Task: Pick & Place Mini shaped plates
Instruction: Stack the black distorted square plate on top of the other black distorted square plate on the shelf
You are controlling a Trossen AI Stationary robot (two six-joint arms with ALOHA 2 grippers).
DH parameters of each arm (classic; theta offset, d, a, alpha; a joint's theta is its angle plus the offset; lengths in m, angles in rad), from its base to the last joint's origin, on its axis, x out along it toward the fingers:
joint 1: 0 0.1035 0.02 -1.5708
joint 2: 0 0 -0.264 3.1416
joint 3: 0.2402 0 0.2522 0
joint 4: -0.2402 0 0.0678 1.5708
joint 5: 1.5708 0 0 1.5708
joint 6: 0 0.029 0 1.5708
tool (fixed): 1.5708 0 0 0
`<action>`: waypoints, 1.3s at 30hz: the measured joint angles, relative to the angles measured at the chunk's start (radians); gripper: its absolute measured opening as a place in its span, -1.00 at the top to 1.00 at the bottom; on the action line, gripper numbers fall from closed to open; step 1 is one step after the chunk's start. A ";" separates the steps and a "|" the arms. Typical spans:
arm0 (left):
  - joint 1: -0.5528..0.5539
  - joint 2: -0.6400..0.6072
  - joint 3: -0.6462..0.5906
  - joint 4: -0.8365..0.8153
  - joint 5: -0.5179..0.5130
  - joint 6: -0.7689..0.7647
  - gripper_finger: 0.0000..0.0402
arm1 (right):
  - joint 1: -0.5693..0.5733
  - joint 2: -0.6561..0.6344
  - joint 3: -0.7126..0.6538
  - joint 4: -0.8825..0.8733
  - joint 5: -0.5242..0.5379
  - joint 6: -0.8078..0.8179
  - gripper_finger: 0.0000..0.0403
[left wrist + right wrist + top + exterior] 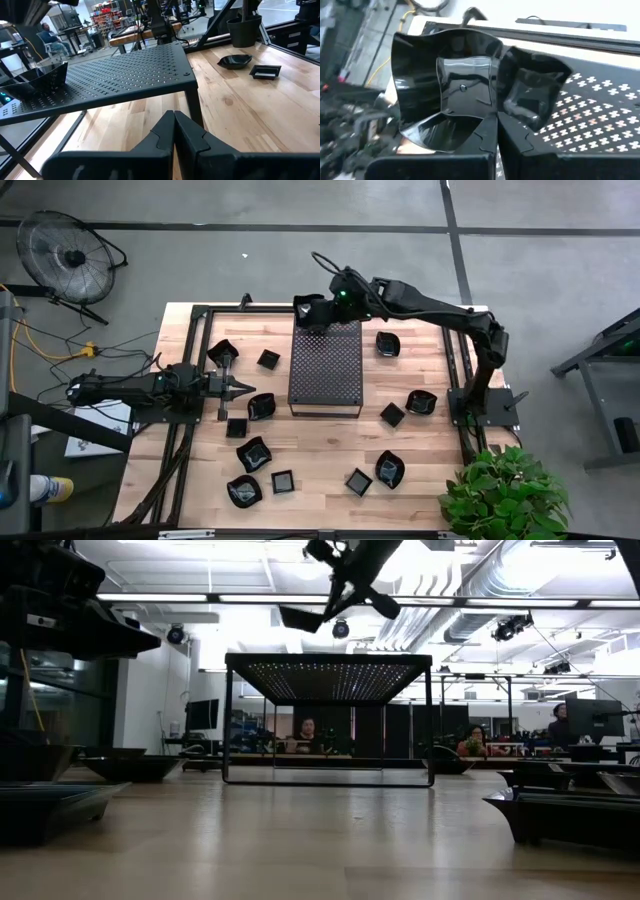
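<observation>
High view: we count twelve black dishes [253,453] loose on the table [420,455], around one tray [326,367]; the right gripper [318,316], upper centre, clamps another dish [307,311]; the left gripper [247,387] rests closed, empty.

Robotics laboratory in an open-plan industrial hall. A butcher-block tabletop [420,455] with a black metal frame stands on a grey concrete floor [250,270] marked by dark lines. A floor fan [68,255] stands at 10 o'clock of the tabletop, a potted plant [500,495] at 5 o'clock. Yellow cables [45,340] trail at 9 o'clock. Beyond the tabletop, seated people [305,735] work at benches with monitors [590,720]; exposed ceiling ducts [480,590] and strip lighting run overhead. Stocked shelves [107,15] line the background.
</observation>
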 joint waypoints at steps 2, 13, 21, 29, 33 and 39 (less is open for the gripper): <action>0.000 0.000 0.000 0.000 0.000 0.000 0.99 | -0.005 0.012 0.000 -0.002 0.024 0.039 1.00; 0.000 0.000 0.000 0.000 0.000 0.000 0.99 | -0.036 0.047 0.000 -0.033 0.001 0.119 1.00; 0.000 0.000 0.000 0.000 0.000 0.000 0.99 | -0.063 0.050 0.000 -0.072 -0.074 0.154 1.00; 0.000 0.000 0.000 0.000 0.000 0.000 0.99 | -0.096 0.073 0.000 -0.078 -0.133 0.161 1.00; 0.000 0.000 0.000 0.000 0.001 0.000 0.99 | -0.103 0.084 0.000 -0.073 -0.138 0.161 1.00; 0.000 0.000 0.000 0.000 0.002 0.000 0.99 | -0.107 0.093 0.000 -0.077 -0.150 0.179 1.00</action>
